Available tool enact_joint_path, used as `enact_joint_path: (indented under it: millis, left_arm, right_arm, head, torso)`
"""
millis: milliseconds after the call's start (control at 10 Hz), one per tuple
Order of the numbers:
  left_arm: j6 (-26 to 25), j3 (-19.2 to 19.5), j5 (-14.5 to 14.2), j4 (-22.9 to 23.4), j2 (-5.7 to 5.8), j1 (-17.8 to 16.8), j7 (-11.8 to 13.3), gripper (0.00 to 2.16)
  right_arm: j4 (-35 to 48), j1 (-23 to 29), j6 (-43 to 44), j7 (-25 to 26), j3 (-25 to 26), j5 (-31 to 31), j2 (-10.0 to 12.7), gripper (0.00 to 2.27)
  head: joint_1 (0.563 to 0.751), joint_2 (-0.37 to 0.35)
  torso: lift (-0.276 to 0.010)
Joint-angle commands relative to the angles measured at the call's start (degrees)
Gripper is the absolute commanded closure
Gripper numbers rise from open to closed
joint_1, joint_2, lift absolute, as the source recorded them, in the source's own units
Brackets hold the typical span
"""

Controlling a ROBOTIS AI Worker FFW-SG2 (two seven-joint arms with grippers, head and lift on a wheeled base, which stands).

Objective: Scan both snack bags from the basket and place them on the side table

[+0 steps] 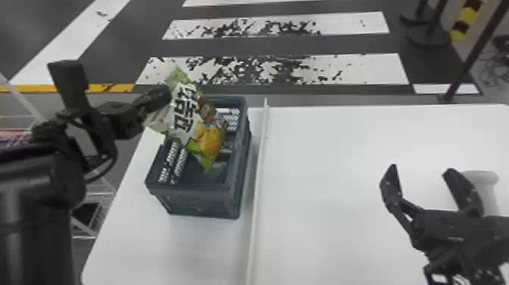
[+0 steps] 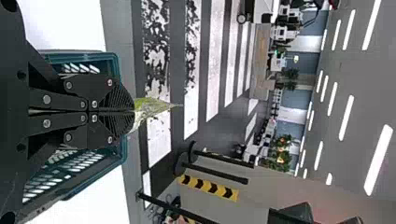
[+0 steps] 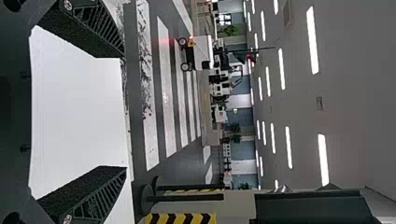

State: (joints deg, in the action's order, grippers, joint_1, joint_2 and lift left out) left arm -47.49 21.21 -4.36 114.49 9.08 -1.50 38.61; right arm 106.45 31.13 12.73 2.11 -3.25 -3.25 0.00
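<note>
My left gripper is shut on a green and white snack bag, which hangs tilted over the basket, its lower green end at the basket's opening. In the left wrist view the left gripper has its fingers together, and a corner of the snack bag sticks out past them, with the basket behind. My right gripper stands open above the white table at the right; in the right wrist view the right gripper has nothing between its fingers. I cannot tell if another bag lies in the basket.
A raised white strip runs along the table just right of the basket. A pale, round-topped object stands behind the right gripper. Wire racks are beside the table's left edge.
</note>
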Motion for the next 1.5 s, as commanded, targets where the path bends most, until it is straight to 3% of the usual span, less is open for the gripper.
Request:
enact_joint_path:
  millis: [0, 200, 400, 600, 800, 1100, 1200, 1400]
  left_arm:
    - [-3.09, 1.29, -1.35, 3.99, -0.38, -0.52, -0.02, 2.14]
    - [-6.96, 3.75, -3.46, 9.26, 0.06, -0.70, -0.37, 2.14]
    - [-8.54, 6.38, -6.62, 11.20, -0.03, -0.52, -0.90, 2.14]
    - [-9.60, 8.14, -10.93, 13.04, -1.96, -0.61, -2.04, 2.14]
    - [-10.30, 8.14, -12.86, 15.41, -4.24, -1.05, -2.57, 2.14]
    - [-10.30, 7.53, -18.84, 15.77, -9.23, -0.52, -1.96, 2.14]
    - [-10.12, 6.30, -21.21, 13.92, -9.23, 0.27, -1.34, 2.14]
    - [-7.84, 0.85, -21.92, 8.38, -9.23, 1.15, -0.02, 2.14]
  right_arm:
    - [0.60, 0.59, -0.22, 0.00, 0.00, 0.00, 0.05, 0.07]
    - [0.77, 0.68, -0.57, 0.00, 0.00, 0.26, 0.05, 0.07]
    - [0.68, 0.59, -1.45, 0.00, 0.00, 0.53, 0.05, 0.07]
    - [0.77, 0.51, -1.62, 0.09, -0.09, 0.70, 0.05, 0.08]
    - [0.77, 0.59, -1.62, 0.35, -0.09, 0.70, 0.05, 0.08]
    - [0.68, 0.59, -1.45, 0.62, -0.09, 0.70, 0.05, 0.08]
    - [0.68, 0.59, -1.45, 0.79, 0.00, 0.70, 0.05, 0.08]
    - [0.77, 0.68, -1.09, 0.88, 0.26, 0.61, 0.05, 0.08]
  head:
    - [0.695, 0.139]
    - [0.695, 0.140]
    - [0.695, 0.153]
    - [0.695, 0.163]
    - [0.695, 0.155]
    - [0.695, 0.114]
    - [0.695, 0.092]
    - [0.695, 0.044]
  torso:
    - [-0.075]
    - [-0.075]
    - [-0.075]
    - [-0.075]
    - [-0.075]
    - [-0.075]
    - [-0.075]
    - [-0.075]
